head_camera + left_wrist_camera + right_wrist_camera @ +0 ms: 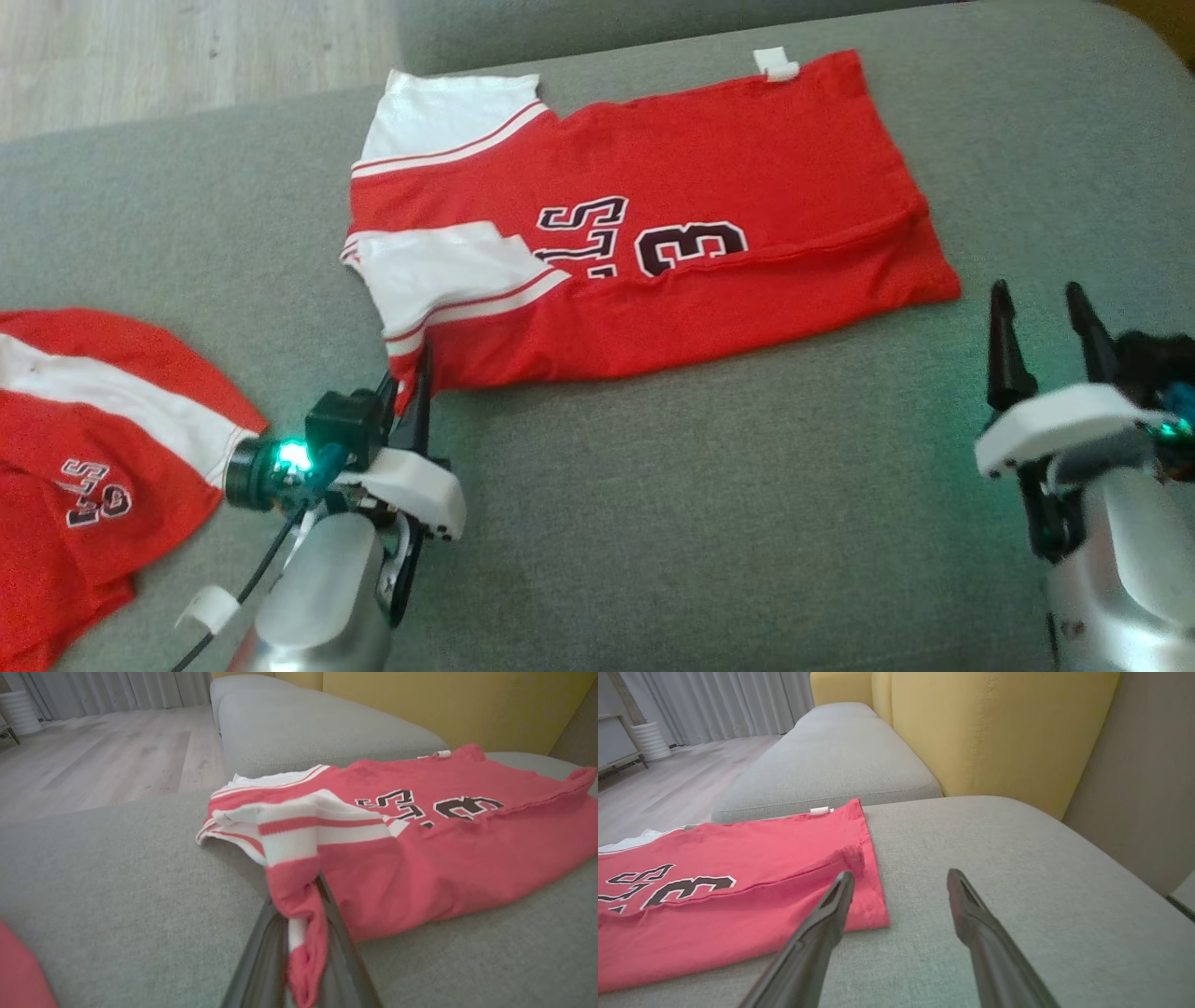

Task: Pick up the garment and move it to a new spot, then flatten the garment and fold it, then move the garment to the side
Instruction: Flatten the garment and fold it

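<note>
The shirt (653, 233) lies on the grey sofa (747, 485), a little beyond the middle of the head view. It is red, with white sleeves that carry thin red stripes, and its sleeves point to the left, its hem to the right. Its near long edge is folded over toward the middle, so the fold covers the lower part of the black letters and of the number 3. A small white tag (775, 63) sticks out at the far corner of the hem.

The left gripper (411, 369) is at the near left corner of the shirt. In the left wrist view we see its two dark fingers (345, 952) closed together on a strip of red and white cloth – the strip hangs down between them and is drawn up a little from the cushion, while the rest of the shirt stays flat.

The right gripper (1037, 289) is just beside the near right corner of the hem, and we cannot tell if it touches the sofa. Its fingers stand apart with nothing between them; in the right wrist view one fingertip (845, 882) is over the edge of the cloth, the other over bare cushion.

At the far left of the head view another shirt (93, 448) of the same colours lies crumpled on the sofa, well apart from the first. Behind the sofa we see a yellow backrest (994, 732), a pale wooden floor (140, 56) and grey curtains (714, 704).
</note>
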Tool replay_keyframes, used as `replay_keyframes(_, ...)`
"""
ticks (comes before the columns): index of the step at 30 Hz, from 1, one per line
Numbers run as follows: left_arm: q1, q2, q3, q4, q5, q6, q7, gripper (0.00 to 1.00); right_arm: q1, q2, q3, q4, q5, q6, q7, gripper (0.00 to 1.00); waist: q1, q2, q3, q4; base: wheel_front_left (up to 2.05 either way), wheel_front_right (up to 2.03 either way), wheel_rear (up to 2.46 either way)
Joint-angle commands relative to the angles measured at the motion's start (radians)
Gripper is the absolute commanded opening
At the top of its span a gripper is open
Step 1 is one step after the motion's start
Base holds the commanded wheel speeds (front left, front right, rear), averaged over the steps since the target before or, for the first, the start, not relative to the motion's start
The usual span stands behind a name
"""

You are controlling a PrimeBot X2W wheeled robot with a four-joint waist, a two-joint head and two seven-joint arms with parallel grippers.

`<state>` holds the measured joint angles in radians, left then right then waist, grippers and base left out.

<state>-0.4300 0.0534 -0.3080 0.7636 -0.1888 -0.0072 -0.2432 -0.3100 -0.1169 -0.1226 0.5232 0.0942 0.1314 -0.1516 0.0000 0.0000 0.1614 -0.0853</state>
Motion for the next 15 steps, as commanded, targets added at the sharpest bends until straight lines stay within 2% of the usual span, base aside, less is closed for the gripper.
replay_keyframes(1,-0.024,0.021,0.017,-0.057,0.011,0.008,-0.016,0.00,-0.060,0.013,0.011,0.009,0.003,-0.001,0.025,1.00,0.0000,0.0000,0.011,0.013,0.00,0.00,0.00)
replay_keyframes(8,-0.009,0.021,-0.003,-0.167,0.036,0.008,-0.018,0.00,-0.182,0.030,-0.031,0.180,0.016,-0.001,0.132,1.00,0.0000,0.0000,0.036,0.036,0.00,0.00,0.00)
replay_keyframes(15,-0.001,0.019,-0.022,-0.226,0.048,0.005,-0.018,0.00,-0.313,0.027,-0.094,0.366,-0.036,-0.001,0.212,1.00,0.0000,0.0000,0.069,0.061,0.00,0.00,0.00)
